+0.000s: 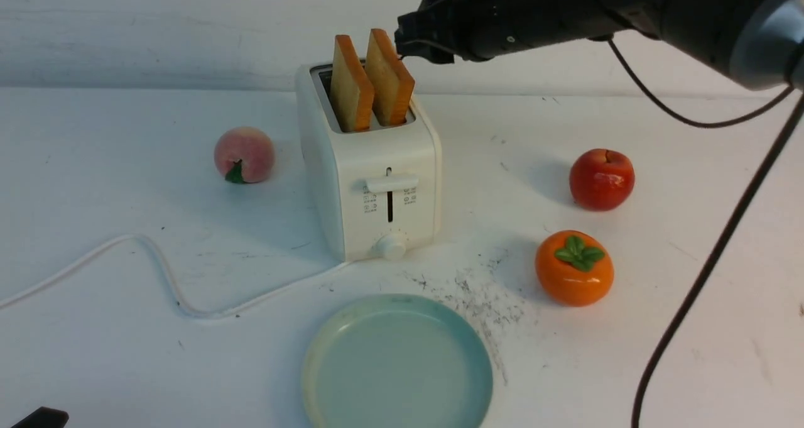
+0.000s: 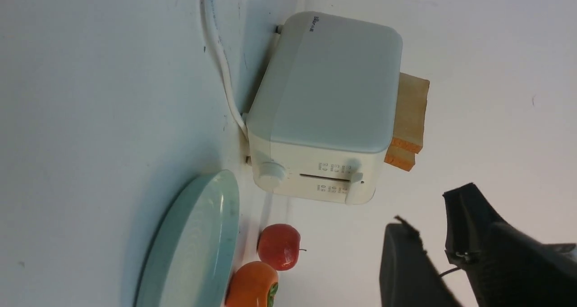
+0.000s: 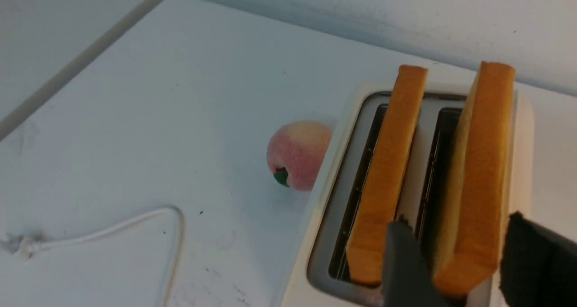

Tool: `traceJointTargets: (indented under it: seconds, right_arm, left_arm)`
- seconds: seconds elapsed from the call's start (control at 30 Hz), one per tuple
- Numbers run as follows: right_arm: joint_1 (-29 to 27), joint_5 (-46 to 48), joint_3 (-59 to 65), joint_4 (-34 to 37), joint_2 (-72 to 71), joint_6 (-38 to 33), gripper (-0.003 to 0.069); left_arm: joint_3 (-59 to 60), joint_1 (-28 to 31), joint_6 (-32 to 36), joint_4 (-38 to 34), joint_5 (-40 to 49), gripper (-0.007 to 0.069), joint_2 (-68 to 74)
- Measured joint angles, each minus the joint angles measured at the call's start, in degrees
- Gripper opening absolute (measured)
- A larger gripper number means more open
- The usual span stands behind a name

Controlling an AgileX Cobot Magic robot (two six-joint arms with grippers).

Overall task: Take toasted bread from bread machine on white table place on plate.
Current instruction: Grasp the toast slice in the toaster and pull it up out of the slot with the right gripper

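Toward the white table's (image 1: pixel 94 195) far edge, the right gripper (image 3: pixel 469 271), fingers spread, is beside one toasted bread (image 3: pixel 478 162) (left gripper (image 2: pixel 432 205) likewise spread).

The toaster (image 1: pixel 370 176) stands mid-table (image 1: pixel 94 164), lever face toward the robot. Two bread slices stand upright in its slots, side by side: left slice (image 1: pixel 352 85), right slice (image 1: pixel 389 79). The plate (image 1: pixel 397 365) lies in front of the toaster, apart from it. The peach (image 1: pixel 244 154) lies left of the toaster, and the apple (image 1: pixel 602 179) well to its right. The persimmon (image 1: pixel 574 268) lies in front of the apple, right of the plate. The cord (image 1: pixel 157 264) runs from the toaster's front left base leftward across the table. The right gripper (image 1: pixel 408 38) hangs above the toaster's rear right, just beside the right slice.
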Motion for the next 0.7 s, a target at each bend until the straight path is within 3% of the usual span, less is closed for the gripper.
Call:
traceJointTargets:
  seconds: [0.13,0.2,0.7]
  right_arm:
    - [0.0,-4.7,0.0,0.8,2.6,-0.2,0.0465]
    - [0.0,-6.4,0.0,1.1,3.7,-0.2,0.0499]
    - [0.0,-7.9,0.0,1.5,8.7,-0.4,0.0505]
  left_arm:
    - [0.0,0.0,0.0,0.6,0.0,0.0237,0.0]
    - [0.0,0.0,0.0,0.8,0.0,0.0237,0.0]
    - [0.0,0.0,0.0,1.0,0.0,0.0237,0.0]
